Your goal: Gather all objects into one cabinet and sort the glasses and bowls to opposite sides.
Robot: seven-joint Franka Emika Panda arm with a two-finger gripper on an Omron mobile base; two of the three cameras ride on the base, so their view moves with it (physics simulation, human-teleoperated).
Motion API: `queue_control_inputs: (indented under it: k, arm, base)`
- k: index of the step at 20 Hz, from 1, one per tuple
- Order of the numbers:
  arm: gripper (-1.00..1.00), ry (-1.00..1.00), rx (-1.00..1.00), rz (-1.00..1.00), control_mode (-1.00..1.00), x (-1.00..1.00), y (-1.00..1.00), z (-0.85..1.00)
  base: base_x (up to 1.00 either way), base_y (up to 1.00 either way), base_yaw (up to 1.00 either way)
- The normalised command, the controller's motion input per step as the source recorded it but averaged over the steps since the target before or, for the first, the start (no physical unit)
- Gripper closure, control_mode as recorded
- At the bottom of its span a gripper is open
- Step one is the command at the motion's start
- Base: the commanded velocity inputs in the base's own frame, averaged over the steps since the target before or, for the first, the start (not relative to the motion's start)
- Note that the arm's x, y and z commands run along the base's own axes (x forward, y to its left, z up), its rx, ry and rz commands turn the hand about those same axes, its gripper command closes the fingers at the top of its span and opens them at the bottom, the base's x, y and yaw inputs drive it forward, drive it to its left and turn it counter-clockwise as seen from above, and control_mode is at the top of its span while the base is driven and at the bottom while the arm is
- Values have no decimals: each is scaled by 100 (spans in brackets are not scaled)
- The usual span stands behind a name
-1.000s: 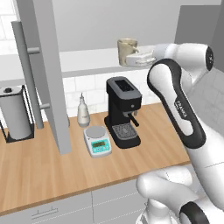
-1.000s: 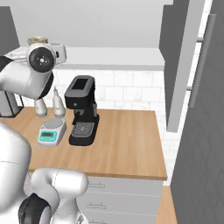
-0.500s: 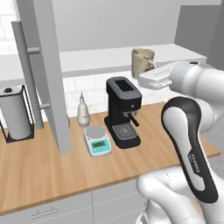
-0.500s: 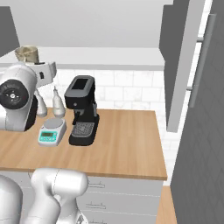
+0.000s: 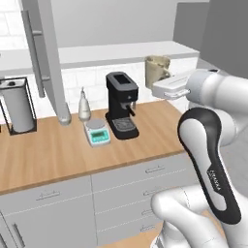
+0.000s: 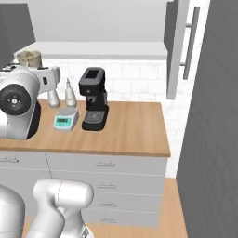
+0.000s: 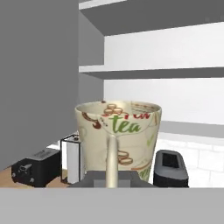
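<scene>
The tool (image 7: 111, 183) is clamped on the handle of the beige mug (image 5: 156, 71), holding it up in the air above the right end of the counter (image 5: 58, 150). The mug hangs upright, right of the black coffee machine (image 5: 121, 111) and below the pale shelf (image 5: 116, 52).

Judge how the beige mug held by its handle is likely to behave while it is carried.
The mug looks rigid, so it probably won't flex. The claw is shut on its thin handle alone, so it might swing or twist. Its open top suggests anything inside could spill if tilted.
</scene>
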Motion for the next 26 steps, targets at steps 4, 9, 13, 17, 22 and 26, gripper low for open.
queue_control_inputs:
  k: [4,9,13,17,22,26]
  arm:
    - [100,0,0,0,100,0,0,0]
    - [100,0,0,0,100,0,0,0]
    - [100,0,0,0,100,0,0,0]
    - [100,0,0,0,100,0,0,0]
    - [100,0,0,0,100,0,0,0]
    - [100,0,0,0,100,0,0,0]
  base:
    - [-100,0,-5]
    - [-100,0,-7]
    - [-100,24,-4]
    - [-85,86,-4]
    - [-59,100,-5]
    - [-9,100,-11]
